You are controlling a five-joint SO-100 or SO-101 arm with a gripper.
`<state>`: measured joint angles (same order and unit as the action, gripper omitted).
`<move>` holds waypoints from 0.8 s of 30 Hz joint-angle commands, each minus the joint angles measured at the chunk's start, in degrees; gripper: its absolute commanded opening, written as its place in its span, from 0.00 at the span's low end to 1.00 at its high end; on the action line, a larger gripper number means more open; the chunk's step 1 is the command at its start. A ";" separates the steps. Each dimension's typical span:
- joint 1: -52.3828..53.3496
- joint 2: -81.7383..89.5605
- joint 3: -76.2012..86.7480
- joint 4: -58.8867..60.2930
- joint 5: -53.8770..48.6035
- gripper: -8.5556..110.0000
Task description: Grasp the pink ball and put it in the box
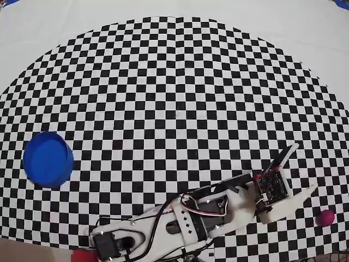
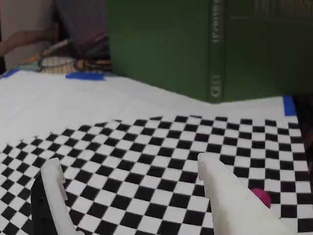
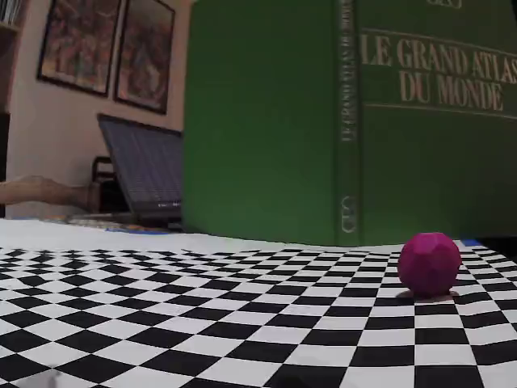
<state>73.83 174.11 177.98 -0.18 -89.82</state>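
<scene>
The pink ball lies on the checkered mat near the lower right corner of the overhead view, and the fixed view shows it resting alone. In the wrist view the ball peeks out just right of the right white finger. My gripper is open, nothing between its fingers, up and left of the ball without touching it; the wrist view shows the gripper over bare checkers. The box, a round blue container, sits far off at the mat's left side.
A large upright green atlas stands beyond the mat's far edge, also seen in the wrist view. A laptop sits behind it to the left. A red object shows at the bottom edge by the arm's base.
</scene>
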 commanded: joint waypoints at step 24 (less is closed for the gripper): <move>10.20 0.00 0.35 -2.20 -0.53 0.35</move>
<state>82.62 174.11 177.98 -1.23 -89.82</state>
